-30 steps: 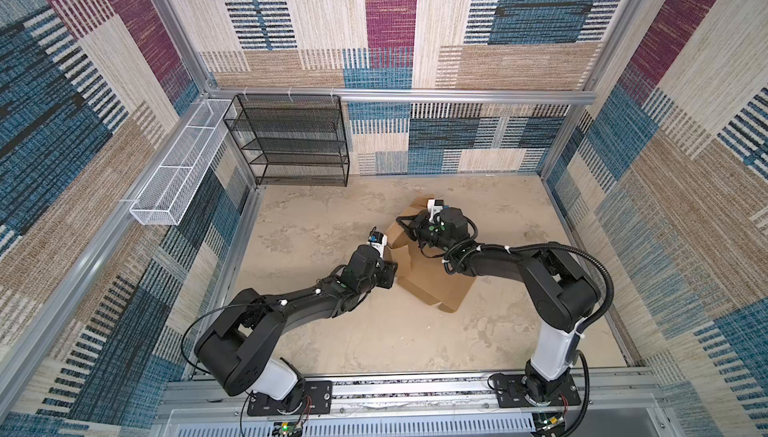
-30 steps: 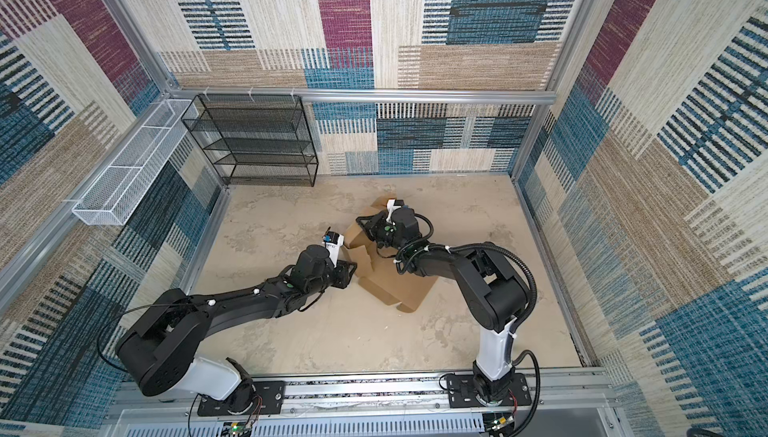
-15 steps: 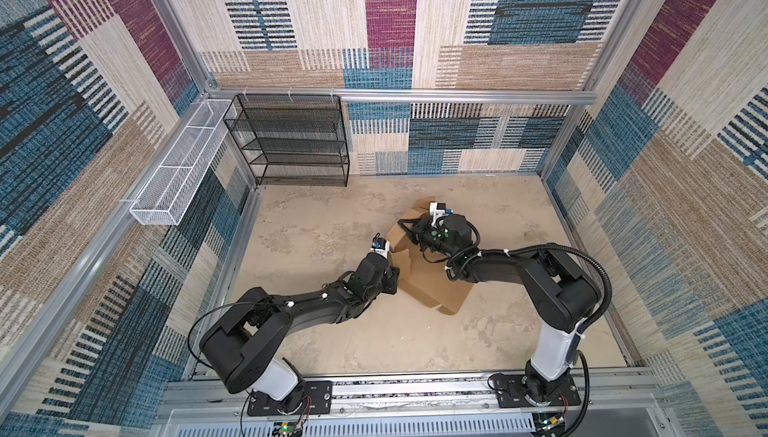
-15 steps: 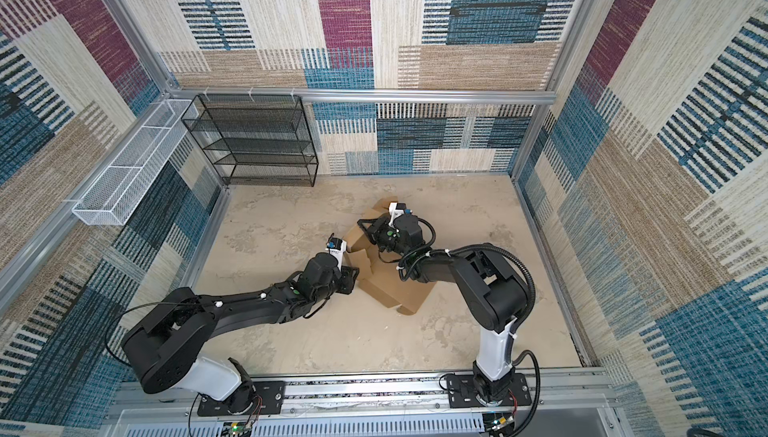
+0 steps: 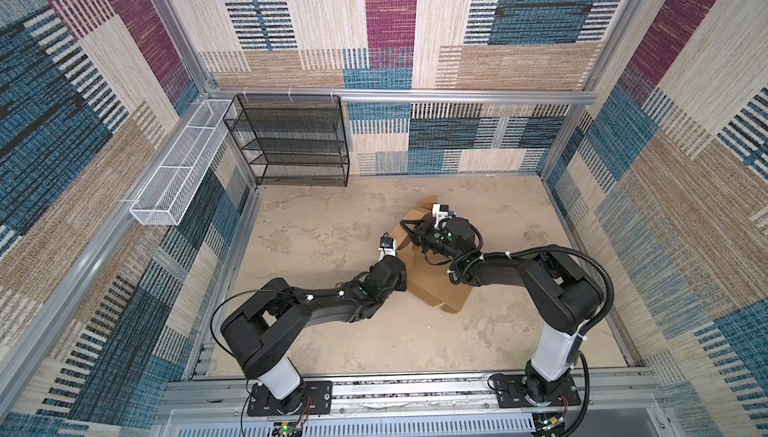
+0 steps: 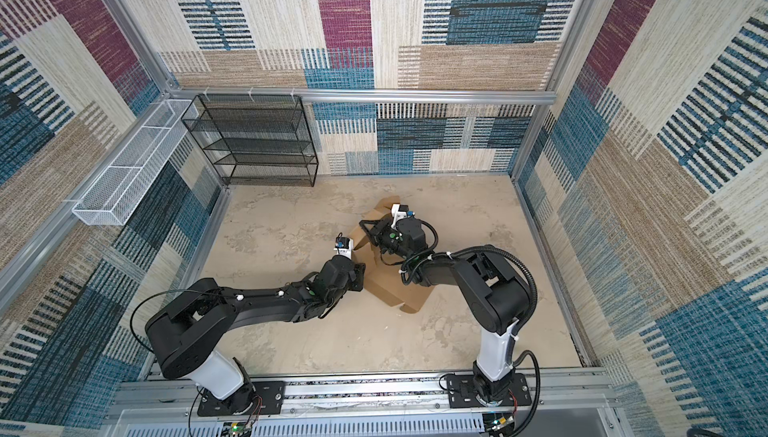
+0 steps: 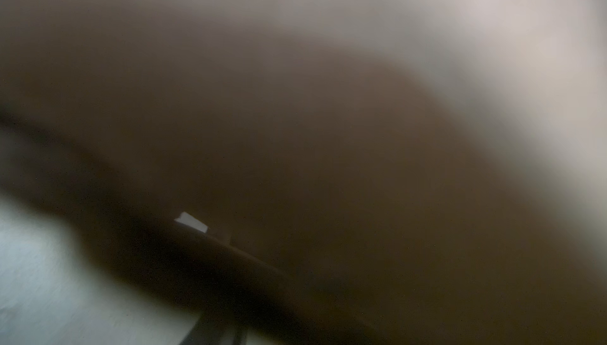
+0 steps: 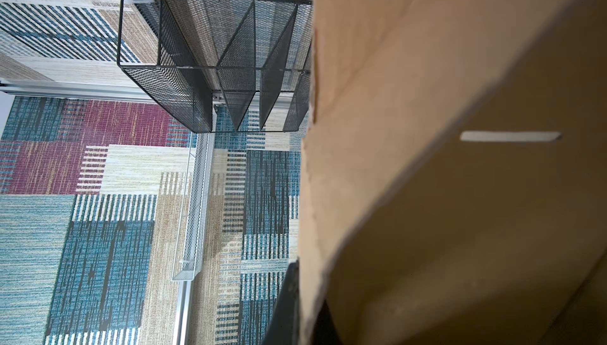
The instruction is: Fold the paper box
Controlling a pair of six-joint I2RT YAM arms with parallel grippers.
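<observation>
The paper box (image 5: 432,285) (image 6: 390,289) is a brown cardboard sheet lying partly folded on the floor, right of centre, with one flap raised at its far left end. My right gripper (image 5: 409,229) (image 6: 368,225) is shut on that raised flap. In the right wrist view its dark fingers (image 8: 287,304) clamp the edge of the cardboard (image 8: 460,195). My left gripper (image 5: 401,279) (image 6: 359,275) presses against the box's near left edge, its jaws hidden. Blurred brown cardboard (image 7: 328,162) fills the left wrist view.
A black mesh shelf (image 5: 291,139) (image 8: 213,64) stands against the back wall at the left. A white wire basket (image 5: 174,164) (image 8: 193,212) hangs on the left wall. Patterned walls enclose the floor, and a metal rail (image 5: 374,389) runs along the front.
My left arm has slid right, up against the box's edge. The right gripper has kept its hold on the flap and shifted slightly.
</observation>
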